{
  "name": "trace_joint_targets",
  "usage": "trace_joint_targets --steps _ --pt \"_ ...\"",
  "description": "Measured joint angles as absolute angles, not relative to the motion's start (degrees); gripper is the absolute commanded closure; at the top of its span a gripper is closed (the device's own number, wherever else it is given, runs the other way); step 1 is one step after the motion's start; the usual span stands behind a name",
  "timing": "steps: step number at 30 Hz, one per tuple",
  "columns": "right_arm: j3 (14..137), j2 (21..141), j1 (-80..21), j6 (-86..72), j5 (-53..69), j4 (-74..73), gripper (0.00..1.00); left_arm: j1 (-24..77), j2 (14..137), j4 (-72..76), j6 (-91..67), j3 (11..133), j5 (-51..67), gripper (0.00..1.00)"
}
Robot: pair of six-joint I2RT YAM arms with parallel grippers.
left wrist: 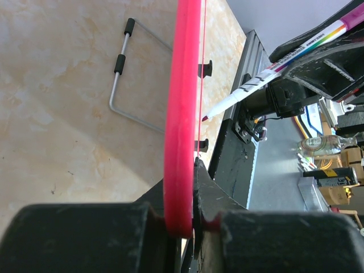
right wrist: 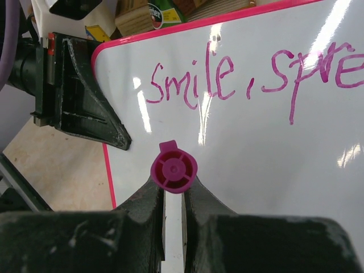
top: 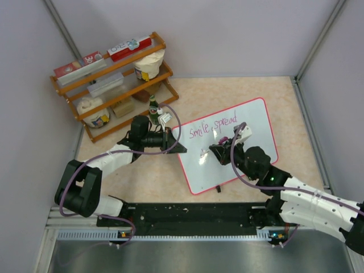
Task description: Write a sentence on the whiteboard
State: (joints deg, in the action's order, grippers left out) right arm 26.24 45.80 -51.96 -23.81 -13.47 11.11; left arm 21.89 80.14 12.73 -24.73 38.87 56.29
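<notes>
Just above the marker (right wrist: 174, 169), the sentence (right wrist: 224, 82).

the light was bright and even, coming from overhead, and shadows beneath the arms in the top view were soft and faint. the glossy whiteboard (right wrist: 273, 170) carried long white streaks of glare in the right wrist view, one cutting through the sentence (right wrist: 224, 85). close to both wrist lenses the dark fingers (right wrist: 142, 227) were blurred, while things farther off stayed sharper.
</notes>
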Motion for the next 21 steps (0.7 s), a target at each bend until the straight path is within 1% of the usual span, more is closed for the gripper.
trace_joint_targets --steps 7,21 --pt "27.6 45.3 -52.0 -22.9 -14.6 11.0 1.0 21.9 80.1 12.8 -24.7 38.9 56.3 1.0" --pt "29.7 48.8 -52.0 -22.0 -18.7 12.5 1.0 21.9 80.1 12.8 -24.7 38.9 56.3 1.0"
